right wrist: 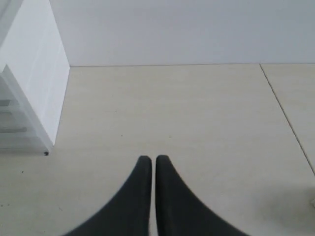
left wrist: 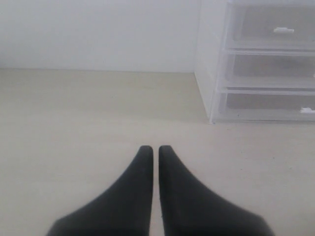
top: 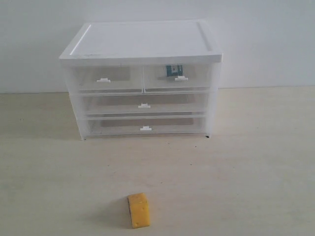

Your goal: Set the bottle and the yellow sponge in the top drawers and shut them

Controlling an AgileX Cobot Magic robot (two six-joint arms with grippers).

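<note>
The yellow sponge [top: 139, 210] lies on the table near the front edge, a little left of the middle. The bottle [top: 173, 70] shows through the translucent front of the right top drawer [top: 179, 78], which is pushed in. The left top drawer [top: 103, 79] is also pushed in, and nothing shows inside it. Neither arm appears in the exterior view. My left gripper [left wrist: 154, 148] is shut with nothing between its fingers, hovering over bare table to the left of the cabinet. My right gripper [right wrist: 149, 159] is shut and empty too, over the table right of the cabinet.
The white drawer cabinet [top: 142, 42] stands at the back middle, against a white wall. Two full-width drawers [top: 144, 105] sit below the top pair, both pushed in. A seam in the table [right wrist: 288, 120] runs along the right side.
</note>
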